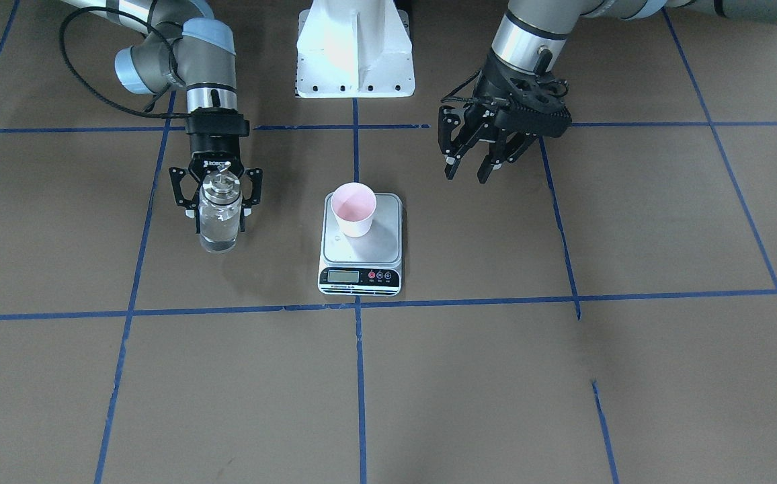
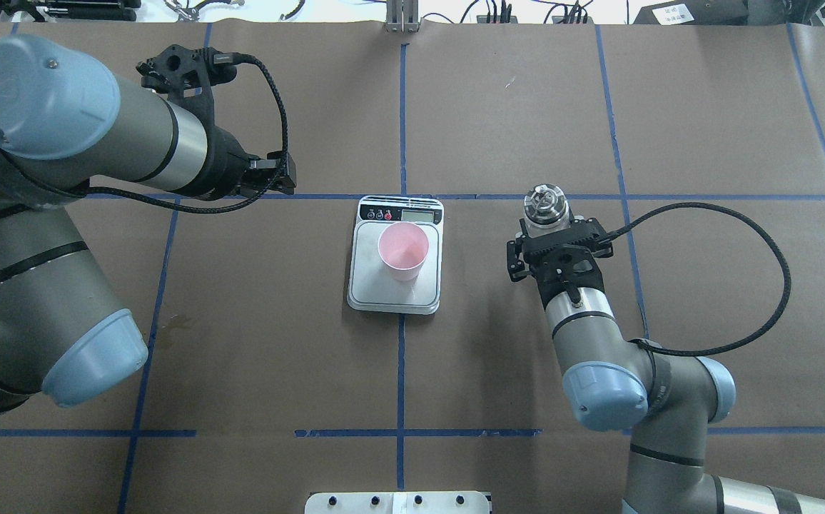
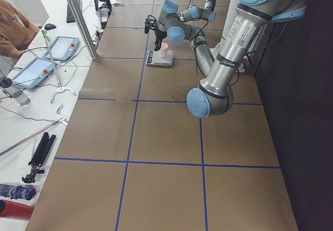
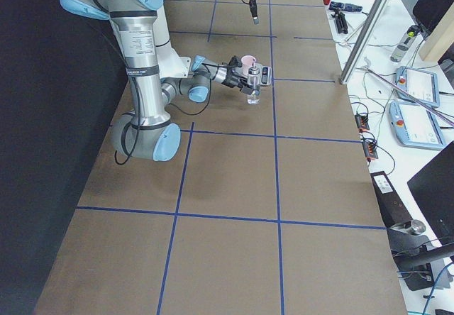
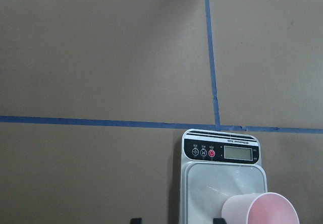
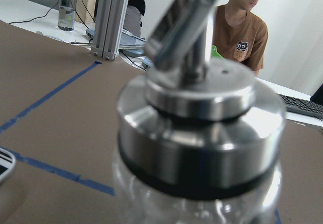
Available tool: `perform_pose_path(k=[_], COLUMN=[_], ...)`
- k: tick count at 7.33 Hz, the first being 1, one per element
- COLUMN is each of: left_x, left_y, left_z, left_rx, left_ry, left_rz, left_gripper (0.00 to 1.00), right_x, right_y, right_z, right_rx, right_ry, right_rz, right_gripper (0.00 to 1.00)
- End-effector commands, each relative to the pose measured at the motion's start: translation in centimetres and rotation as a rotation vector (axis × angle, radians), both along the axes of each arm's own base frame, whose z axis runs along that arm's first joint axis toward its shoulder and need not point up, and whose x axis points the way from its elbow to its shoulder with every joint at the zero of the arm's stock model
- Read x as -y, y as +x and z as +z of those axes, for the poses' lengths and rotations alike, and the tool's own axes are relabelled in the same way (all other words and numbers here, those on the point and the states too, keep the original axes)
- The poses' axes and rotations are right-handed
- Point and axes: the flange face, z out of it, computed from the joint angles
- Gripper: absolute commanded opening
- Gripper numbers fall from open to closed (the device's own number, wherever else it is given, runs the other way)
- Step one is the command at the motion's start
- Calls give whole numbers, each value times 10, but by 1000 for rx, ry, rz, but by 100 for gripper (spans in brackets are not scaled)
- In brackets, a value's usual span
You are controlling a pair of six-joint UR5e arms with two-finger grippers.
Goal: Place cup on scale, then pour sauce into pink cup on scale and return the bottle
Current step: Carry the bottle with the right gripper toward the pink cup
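- Brown-papered counter point(image 1: 496, 376), marked off with blue tape lines, carries everything.
- Pink cup point(image 1: 353, 209) stands upright on the scale point(image 1: 361, 254), near the middle of the plate; that first step looks done.
- No liquid can be made out inside the cup, and the display is too small to read, so I judge that the pour has not been made.
- Clear bottle point(image 1: 219, 218) is upright, well apart from the scale on the robot's right, with the sauce point(image 1: 218, 234) inside it.
- Right gripper point(image 1: 218, 205) has its fingers point(image 1: 252, 187) closed around the bottle; whether the base touches the counter is unclear.
- Left gripper point(image 1: 468, 176) hangs near the scale on the robot's left, fingers point(image 1: 456, 160) spread and empty.
- Pouring and returning the bottle remain.
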Motion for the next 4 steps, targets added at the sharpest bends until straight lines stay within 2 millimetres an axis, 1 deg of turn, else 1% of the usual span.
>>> perform_pose_path(k=[1, 2, 3, 4], left_x=[-5, -10, -11, -10], left_y=[-15, -22, -22, -22], left_z=[10, 13, 18, 22], left_rx=[2, 2, 9, 14], left_ry=[-2, 1, -5, -9], left_rz=[-9, -11, -9, -10], left_gripper=[56, 56, 56, 56], right_x=[12, 13, 16, 18], right_y=[-28, -35, -36, -35], right_z=[-64, -57, -67, -68], right_rx=[-151, -302, -380, -428], right_ry=[-51, -92, -82, -70], right_rz=[-9, -30, -50, -76], right_gripper=[0, 0, 0, 0])
